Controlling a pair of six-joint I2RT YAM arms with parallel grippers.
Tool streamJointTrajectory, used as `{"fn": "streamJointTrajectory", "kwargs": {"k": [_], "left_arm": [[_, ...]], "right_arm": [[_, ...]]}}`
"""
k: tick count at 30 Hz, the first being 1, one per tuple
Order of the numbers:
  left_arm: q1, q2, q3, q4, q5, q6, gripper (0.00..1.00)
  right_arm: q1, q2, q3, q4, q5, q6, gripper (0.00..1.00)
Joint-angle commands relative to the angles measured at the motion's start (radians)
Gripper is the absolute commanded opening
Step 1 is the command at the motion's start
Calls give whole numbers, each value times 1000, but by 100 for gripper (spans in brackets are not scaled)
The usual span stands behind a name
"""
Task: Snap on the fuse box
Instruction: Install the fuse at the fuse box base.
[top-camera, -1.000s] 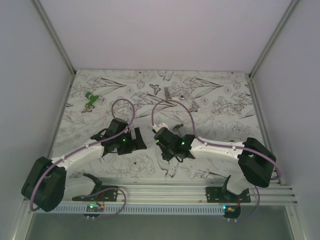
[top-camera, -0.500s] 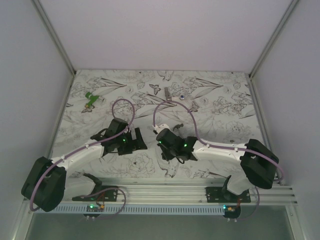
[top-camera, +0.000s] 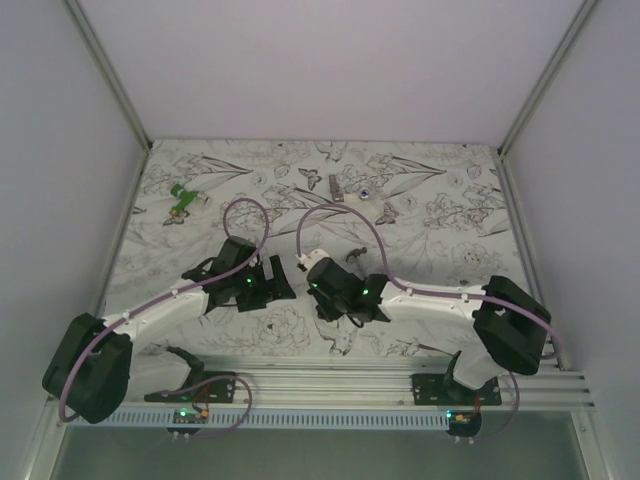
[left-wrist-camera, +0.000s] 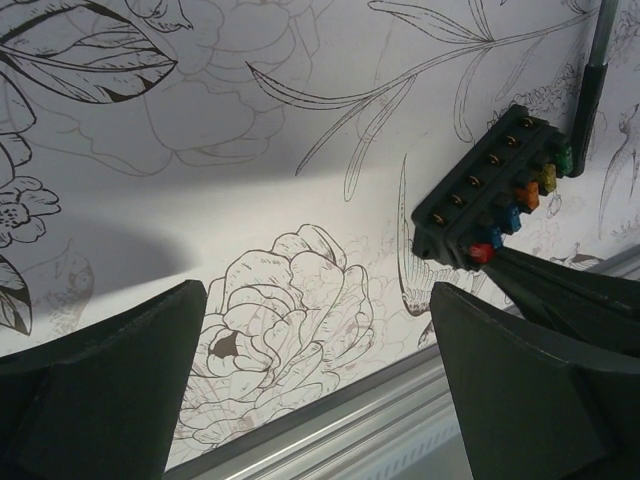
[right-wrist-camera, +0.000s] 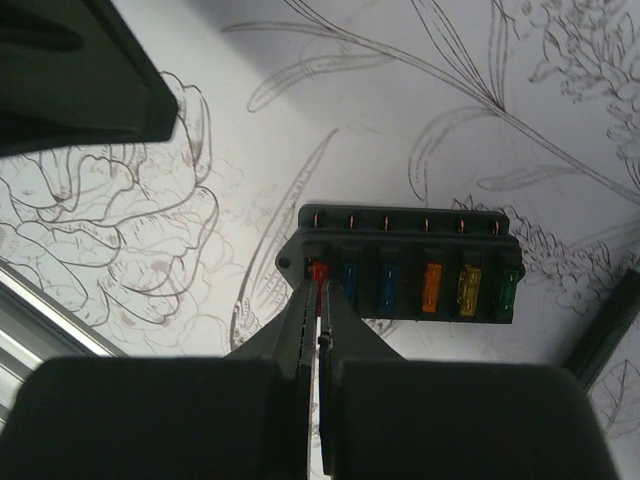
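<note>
The fuse box (right-wrist-camera: 410, 265) is a black block lying on the flower-print mat, with a row of red, blue, orange, yellow and green fuses; it also shows in the left wrist view (left-wrist-camera: 495, 190). My right gripper (right-wrist-camera: 318, 285) is shut, its tips set against the red fuse (right-wrist-camera: 318, 270) at the box's left end. From above, the right gripper (top-camera: 325, 298) covers the box. My left gripper (left-wrist-camera: 320, 380) stands wide open with nothing in it, over the mat just left of the box (top-camera: 272, 282).
A black-handled hammer (top-camera: 355, 256) lies just behind the box. Far back lie a green piece (top-camera: 182, 198), a small grey metal piece (top-camera: 336, 186) and a small white part (top-camera: 368, 193). An aluminium rail (top-camera: 330, 375) runs along the near edge.
My right gripper has closed fully and shifted slightly left over the box's red-fuse end. The left arm has not moved.
</note>
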Motion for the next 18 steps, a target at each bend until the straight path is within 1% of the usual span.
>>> {"fn": "streamJointTrajectory", "kwargs": {"k": [1,6,11,15,18], "left_arm": [[-2,19,-11,-9,4,-40,100],[-2,46,-13,-9,12,-65,100],[-2,29,-25,-9,4,-76,98],[-2,16,-44,-10,-15,-105,94],[0,10,-58,-12,-22,-129,90]], "right_arm": [[34,103,-13,-89,-14,-36,0],[51,119,-6,-88,-8,-53,0],[69,144,15,-89,3,-72,0],[86,170,42,-92,1,-80,0],[87,158,52,-94,-3,-76,5]]}}
